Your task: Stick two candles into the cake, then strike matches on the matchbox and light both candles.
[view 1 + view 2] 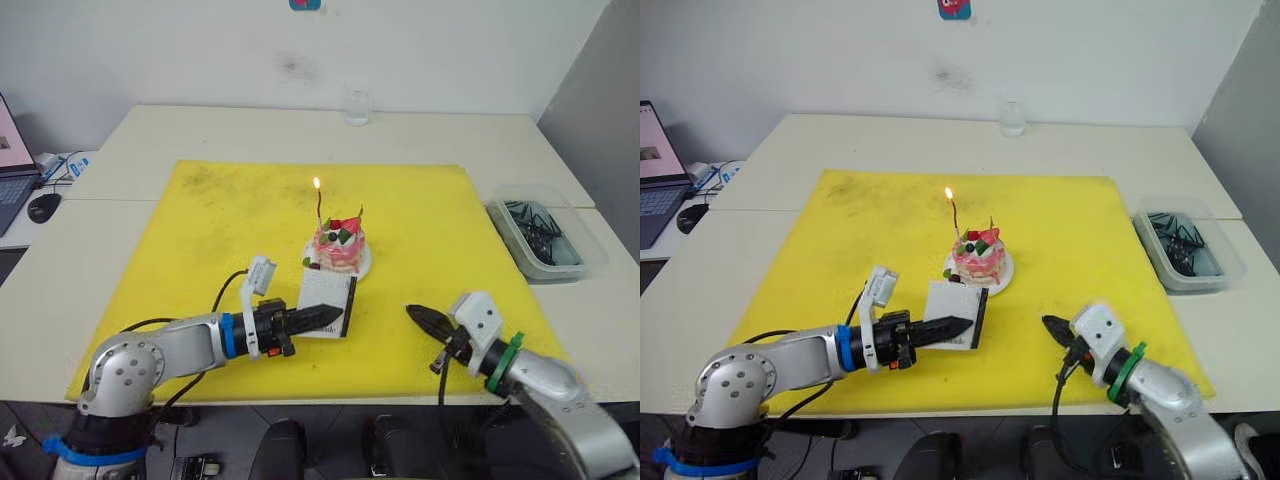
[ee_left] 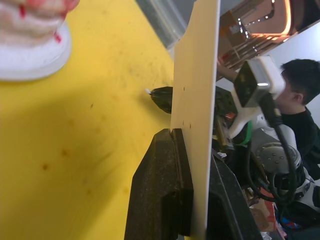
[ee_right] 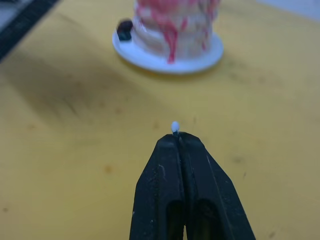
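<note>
The pink-and-white cake (image 1: 338, 246) sits on its small white plate (image 1: 362, 267) in the middle of the yellow mat. Two thin candles stand in it: the left candle (image 1: 319, 205) burns with a small flame, the right candle (image 1: 360, 214) shows no flame. My left gripper (image 1: 335, 316) is shut on the white matchbox (image 1: 326, 296), held on edge just in front of the cake. To the right, low over the mat, my right gripper (image 1: 412, 312) is shut on a match (image 3: 175, 126), whose pale tip pokes out between the fingertips and points toward the cake.
A yellow mat (image 1: 220, 230) covers the table's middle. A clear plastic bin (image 1: 545, 238) with dark items stands at the right edge. A glass (image 1: 357, 107) is at the back. A laptop and mouse (image 1: 44, 205) lie far left. A person (image 2: 295, 85) is behind.
</note>
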